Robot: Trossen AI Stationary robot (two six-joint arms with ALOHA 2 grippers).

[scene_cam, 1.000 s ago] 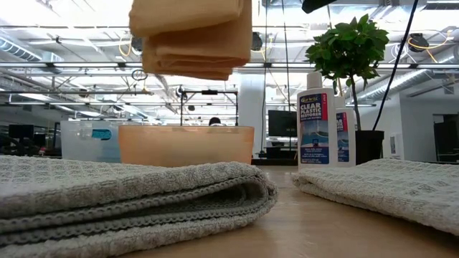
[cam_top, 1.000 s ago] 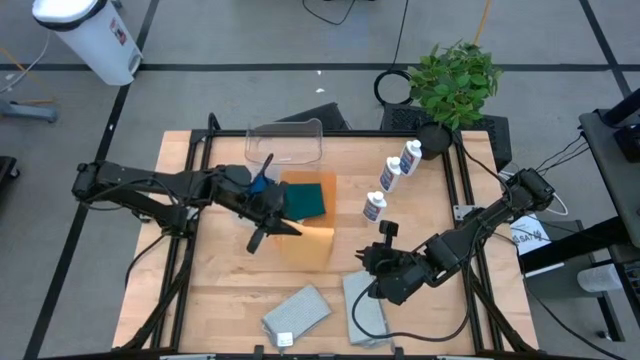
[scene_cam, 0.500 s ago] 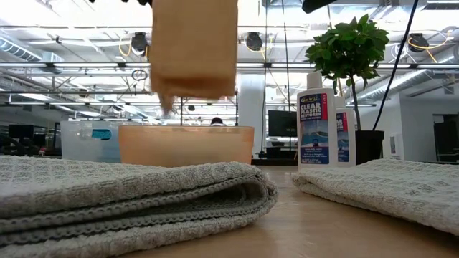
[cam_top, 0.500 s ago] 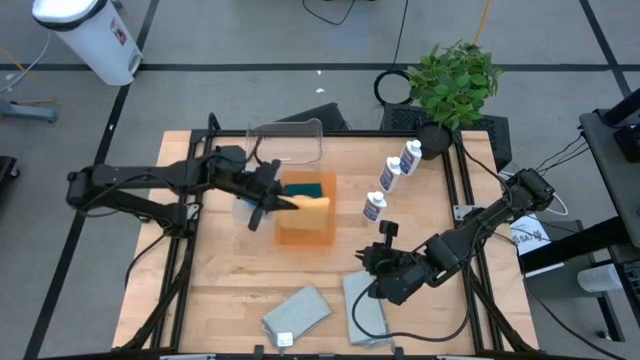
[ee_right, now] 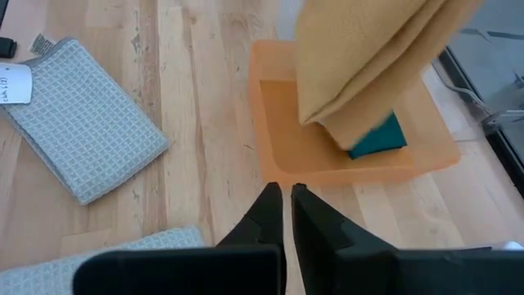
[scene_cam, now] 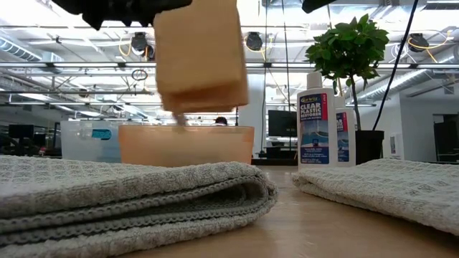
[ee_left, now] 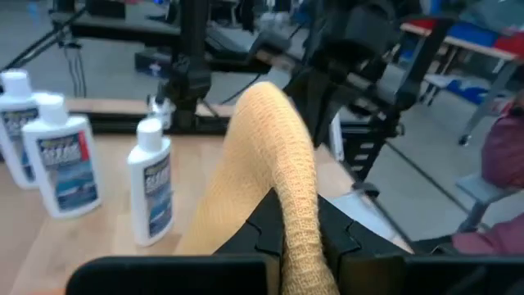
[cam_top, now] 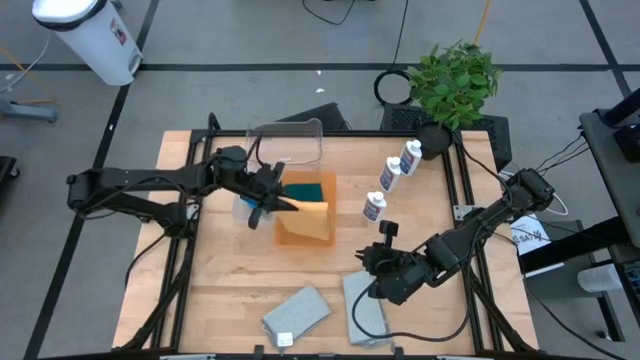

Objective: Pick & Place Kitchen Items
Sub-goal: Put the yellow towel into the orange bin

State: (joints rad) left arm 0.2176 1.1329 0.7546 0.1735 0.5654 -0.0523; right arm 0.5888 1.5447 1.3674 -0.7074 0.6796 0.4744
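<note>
A folded orange cloth hangs from my shut left gripper over an orange bin at the table's middle. In the low view the cloth ends just above the bin's rim. A dark green pad lies in the bin. Three white bottles stand right of the bin. Two grey cloths lie flat near the front edge. My right gripper is shut and waits in the air near the bin's right side, touching nothing. My left gripper pinches the orange cloth on its folded ridge between the two fingers, several layers together. The fingers come nearly level from the table's left. The cloth arches out past the fingertips and hangs down, clear of the bin and the table.
A clear plastic tub stands at the far edge, just behind the bin. A potted plant stands at the far right corner. Another clear tub stands left of the bin. Bare wood lies in front of the bin.
My left gripper has carried the orange cloth toward the table's far edge and down, from over the bin's near side to over its middle. The wrist has rolled, so the low view now shows the cloth narrow and closer to the bin's rim.
</note>
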